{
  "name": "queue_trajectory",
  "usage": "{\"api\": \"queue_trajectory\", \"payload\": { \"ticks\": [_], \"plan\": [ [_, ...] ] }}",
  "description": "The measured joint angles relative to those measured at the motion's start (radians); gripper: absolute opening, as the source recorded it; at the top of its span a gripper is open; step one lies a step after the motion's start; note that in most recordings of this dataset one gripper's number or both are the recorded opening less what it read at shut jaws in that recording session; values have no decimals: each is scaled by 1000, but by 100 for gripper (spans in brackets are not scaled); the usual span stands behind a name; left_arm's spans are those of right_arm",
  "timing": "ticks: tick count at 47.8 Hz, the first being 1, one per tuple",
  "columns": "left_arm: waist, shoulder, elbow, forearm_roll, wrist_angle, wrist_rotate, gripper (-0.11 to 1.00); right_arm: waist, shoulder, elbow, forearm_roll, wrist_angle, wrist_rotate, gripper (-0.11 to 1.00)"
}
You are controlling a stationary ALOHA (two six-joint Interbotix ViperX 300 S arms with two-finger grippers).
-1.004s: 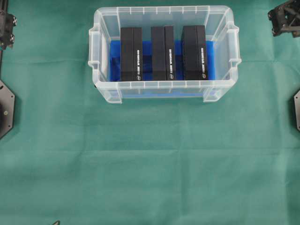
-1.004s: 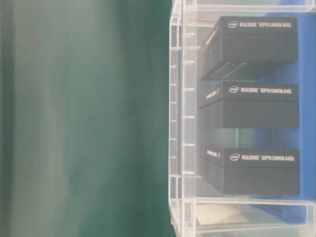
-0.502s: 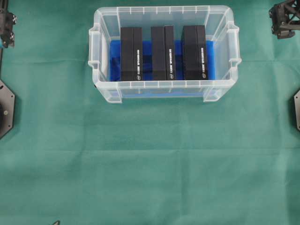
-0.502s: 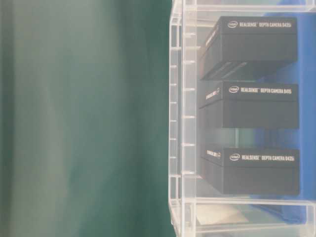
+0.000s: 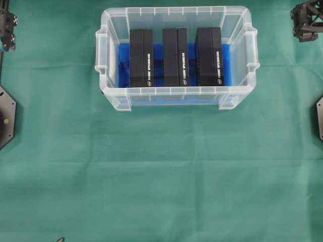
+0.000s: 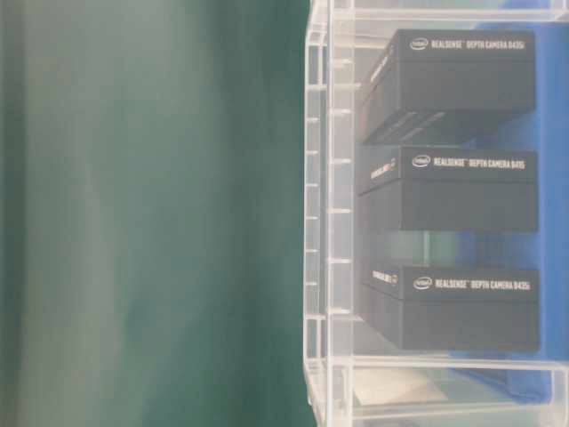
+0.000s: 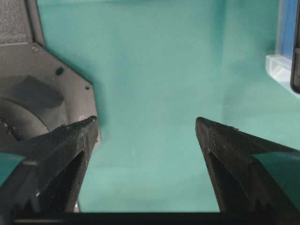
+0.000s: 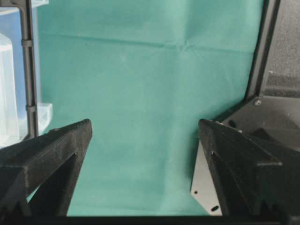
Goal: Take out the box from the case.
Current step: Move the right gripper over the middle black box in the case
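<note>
Left claw (image 7: 146,123) and right claw (image 8: 145,124) both hang spread and empty over the green cloth (image 5: 161,171), well apart from the case (image 5: 176,98). Inside it stand three black boxes (image 5: 177,57) lettered "RealSense Depth Camera D435" on blue lining (image 5: 124,65)

surface: table under green cloth (image 5: 161,171) | on it: 1 clear case (image 5: 176,96) at far centre | black base plates at left (image 5: 6,117) and right (image 5: 319,117) edges
</note>
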Motion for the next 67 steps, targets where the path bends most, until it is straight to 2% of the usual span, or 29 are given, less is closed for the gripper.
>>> {"api": "queue_trajectory", "payload": {
  "ticks": [19, 28, 38, 52, 67],
  "plan": [
    [0, 2, 0, -3, 0, -3, 87, 0, 0, 0, 6, 8, 5, 95],
    [0, 2, 0, -3, 0, -5, 86, 0, 38, -14, 32, -11, 41, 94],
    [0, 2, 0, -3, 0, -5, 86, 35, 103, -69, 34, -38, 75, 94],
    [2, 2, 0, -5, -2, -5, 86, 97, 275, -221, 35, -71, 115, 94],
    [0, 3, 0, -5, -43, -5, 86, 150, 495, -449, 35, -78, 135, 94]
  ]
}}
